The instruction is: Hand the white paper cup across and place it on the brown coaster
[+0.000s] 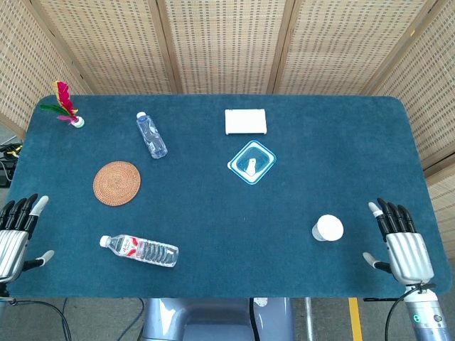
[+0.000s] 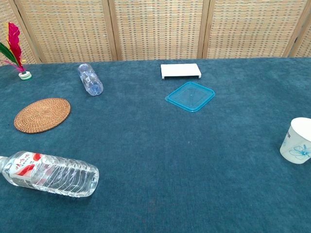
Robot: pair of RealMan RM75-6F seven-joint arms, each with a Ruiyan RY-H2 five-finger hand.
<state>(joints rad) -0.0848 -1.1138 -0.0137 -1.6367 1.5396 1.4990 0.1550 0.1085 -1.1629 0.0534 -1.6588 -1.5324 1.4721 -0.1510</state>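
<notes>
The white paper cup point(image 1: 328, 228) stands upright near the table's front right; in the chest view the cup point(image 2: 297, 141) shows a blue flower print at the right edge. The round brown woven coaster point(image 1: 116, 183) lies bare at the left, and the coaster point(image 2: 42, 114) is also in the chest view. My right hand point(image 1: 403, 240) hovers at the front right corner, fingers spread, a short way right of the cup and apart from it. My left hand point(image 1: 15, 233) is at the left edge, fingers apart, holding nothing. Neither hand appears in the chest view.
A labelled water bottle point(image 1: 140, 250) lies on its side in front of the coaster. A smaller clear bottle point(image 1: 151, 135) lies behind it. A blue square lid point(image 1: 252, 162) and a white box point(image 1: 245, 121) sit mid-table. A feathered shuttlecock point(image 1: 65, 105) stands at the back left corner.
</notes>
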